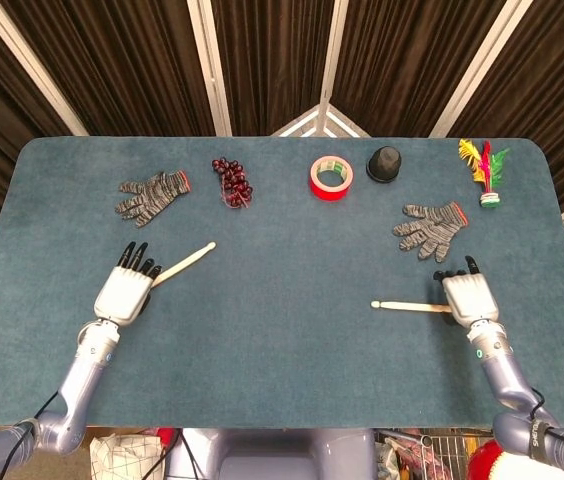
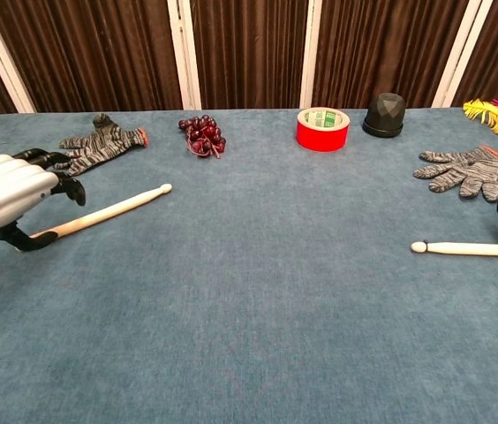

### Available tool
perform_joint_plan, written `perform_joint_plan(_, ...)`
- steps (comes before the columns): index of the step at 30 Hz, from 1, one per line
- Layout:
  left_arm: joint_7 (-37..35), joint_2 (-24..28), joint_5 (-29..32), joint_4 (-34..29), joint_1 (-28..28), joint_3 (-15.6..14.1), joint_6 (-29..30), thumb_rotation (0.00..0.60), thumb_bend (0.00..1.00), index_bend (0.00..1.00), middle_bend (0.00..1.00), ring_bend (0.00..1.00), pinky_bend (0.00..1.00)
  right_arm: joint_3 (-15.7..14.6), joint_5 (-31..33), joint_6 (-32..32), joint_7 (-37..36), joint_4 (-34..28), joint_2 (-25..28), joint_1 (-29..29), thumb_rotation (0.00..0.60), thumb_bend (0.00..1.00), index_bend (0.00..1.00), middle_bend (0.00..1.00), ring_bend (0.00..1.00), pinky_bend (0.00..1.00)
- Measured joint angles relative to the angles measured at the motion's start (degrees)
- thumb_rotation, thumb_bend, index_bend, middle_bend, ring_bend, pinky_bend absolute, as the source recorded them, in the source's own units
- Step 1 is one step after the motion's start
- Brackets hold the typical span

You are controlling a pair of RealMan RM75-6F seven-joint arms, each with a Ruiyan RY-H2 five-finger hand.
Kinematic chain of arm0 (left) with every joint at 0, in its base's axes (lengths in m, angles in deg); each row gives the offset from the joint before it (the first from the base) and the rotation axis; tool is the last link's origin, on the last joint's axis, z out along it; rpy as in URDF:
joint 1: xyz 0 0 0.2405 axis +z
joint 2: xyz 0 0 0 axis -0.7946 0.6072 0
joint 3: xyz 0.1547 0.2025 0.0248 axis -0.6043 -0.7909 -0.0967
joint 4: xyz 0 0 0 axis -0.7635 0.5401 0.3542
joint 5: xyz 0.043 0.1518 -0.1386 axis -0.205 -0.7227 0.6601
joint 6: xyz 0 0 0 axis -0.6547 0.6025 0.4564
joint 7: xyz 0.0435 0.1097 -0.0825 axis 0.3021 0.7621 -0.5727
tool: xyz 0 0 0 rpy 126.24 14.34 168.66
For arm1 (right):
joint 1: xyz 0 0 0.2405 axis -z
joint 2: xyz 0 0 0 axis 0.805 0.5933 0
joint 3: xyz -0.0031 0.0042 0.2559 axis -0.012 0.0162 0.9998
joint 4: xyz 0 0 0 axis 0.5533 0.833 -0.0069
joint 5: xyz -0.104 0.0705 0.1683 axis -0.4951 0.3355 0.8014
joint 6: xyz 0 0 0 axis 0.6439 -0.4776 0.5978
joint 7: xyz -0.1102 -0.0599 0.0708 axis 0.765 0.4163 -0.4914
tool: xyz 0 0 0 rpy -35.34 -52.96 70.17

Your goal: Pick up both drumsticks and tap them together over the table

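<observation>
Since neither drumstick is seen clear of the worktop (image 1: 292, 330), the put-down step is judged to be in hand, with both sticks being let go.

At the left, the left hand (image 1: 125, 291) is held low over the cloth, palm down, its dark fingers (image 2: 53, 161) pointed away from the robot and loosely arched. The left drumstick (image 1: 184, 262) runs out from under it at a slant, tip aimed toward the bunch of dark grapes (image 1: 232, 180). In the chest view the butt is met by the thumb from below, but whether the stick is pinched or merely touched cannot be told.

At the right, the right drumstick (image 1: 409, 304) appears to lie flat on the worktop, tip toward the centre and butt hidden beneath the right hand (image 1: 466, 295). That hand's fingers (image 1: 459, 268) are stretched forward and apart, and nothing is clasped by them.

For the next move, a further opening of each hand round its butt end is called for, then a lift of the empty hands, with both sticks left on the worktop
</observation>
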Motion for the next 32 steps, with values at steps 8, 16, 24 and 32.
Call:
perform_joint_plan(8, 0.49, 6.57, 1.27, -10.92, 2.13, 1.06, 3.55, 0.6, 0.45, 0.25, 0.15, 0.0, 0.0, 1.67, 3.38, -0.56, 1.28, -10.12, 5.5, 0.23, 0.6, 0.25, 0.16, 0.19, 0.22, 0.0)
perform_joint_plan(16, 1.07, 19.46, 5.47, -34.07, 10.17, 0.84, 13.01, 0.6, 0.4, 0.18, 0.07, 0.0, 0.0, 3.59, -1.45, -13.45, -5.92, -25.27, 11.59, 6.12, 0.6, 0.25, 0.15, 0.14, 0.18, 0.0)
perform_joint_plan(24, -6.2, 28.36, 0.12, -40.46, 21.01, -6.01, 22.97, 0.6, 0.4, 0.17, 0.05, 0.0, 0.0, -0.43, -15.82, -31.92, -10.67, -29.23, 13.25, 17.36, 0.6, 0.25, 0.11, 0.07, 0.12, 0.0)
perform_joint_plan(32, -14.87, 29.63, -7.46, -36.53, 27.31, -9.51, 29.88, 0.6, 0.4, 0.17, 0.03, 0.0, 0.0, -5.0, -19.9, -38.05, -10.9, -28.68, 15.53, 24.78, 0.6, 0.25, 0.11, 0.04, 0.07, 0.0)
